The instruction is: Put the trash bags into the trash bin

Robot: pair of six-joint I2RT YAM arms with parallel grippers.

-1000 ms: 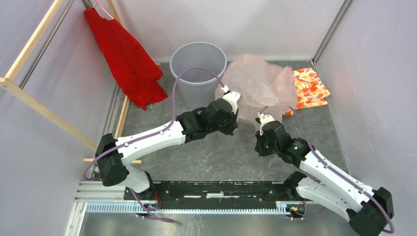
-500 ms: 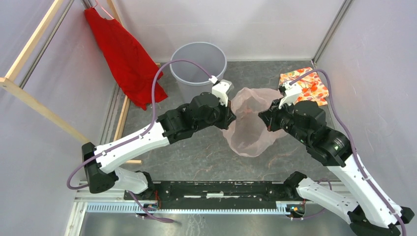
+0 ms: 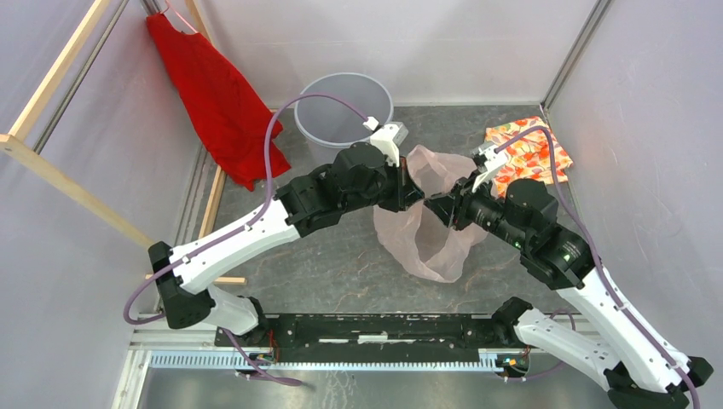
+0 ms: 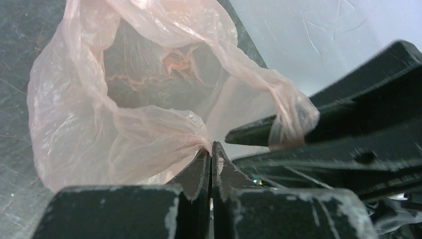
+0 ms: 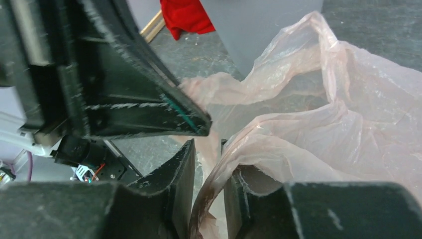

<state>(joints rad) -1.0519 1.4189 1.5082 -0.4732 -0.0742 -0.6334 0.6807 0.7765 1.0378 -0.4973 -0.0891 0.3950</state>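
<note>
Top external: you get both arms meeting mid-table. The left gripper (image 3: 413,194) and right gripper (image 3: 436,206) sit tip to tip at the mouth of the trash bag (image 3: 430,243). The bag sags toward the near side. It's just near-right of the trash bin (image 3: 317,136), outside it. The bin stands upright by the far wall.

Left wrist: shows you what the top view hides. Jaws are pressed together w/ a fold of bag rim pinched between. The right gripper shows at right, film draped over its tip.

Right wrist: jaws partly open and opening, bag film loose in the narrow gap, so it's not gripping the bag.

Surface: dark grey scuffed table (image 3: 341,256).

Room: pale walls on 3 sides, wooden frame (image 3: 60,179) at left. A red garment (image 3: 217,98) hangs far left. An orange floral cloth (image 3: 533,153) lies far right.

Bag: thin, crinkly, see-through pale pink. Mouth is held open, w/ the table showing through.
</note>
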